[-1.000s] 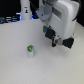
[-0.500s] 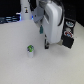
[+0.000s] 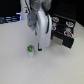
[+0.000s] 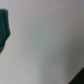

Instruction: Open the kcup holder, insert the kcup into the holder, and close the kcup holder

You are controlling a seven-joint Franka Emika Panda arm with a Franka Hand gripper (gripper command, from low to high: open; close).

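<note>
1. A broad, pale, matte tabletop (image 3: 20, 67) fills the exterior view, and the strip of room behind its far edge is dark with some blue showing at the far left.
2. In the wrist view the same pale surface (image 4: 50, 40) covers nearly everything, blurred, with a dark green-black shape (image 4: 4, 27) at one edge and a dark corner (image 4: 77, 77) opposite; I cannot tell what either is.
3. The large white and grey robot arm (image 3: 41, 22) stands in the middle of the exterior view, reaching down toward the table and hiding the near-left part of the box behind it.
4. The gripper (image 3: 39, 48) hangs low at the arm's end, just right of the pod and apart from it; whether its fingers are spread or together I cannot tell.
5. The tiny white cylindrical kcup with a green top (image 3: 30, 50) stands upright on the table, left of centre, well apart from the box.
6. The black boxy kcup holder (image 3: 64, 32) sits at the far right, with pale round and rectangular marks on its upper face; its contents are too blurred to make out.
</note>
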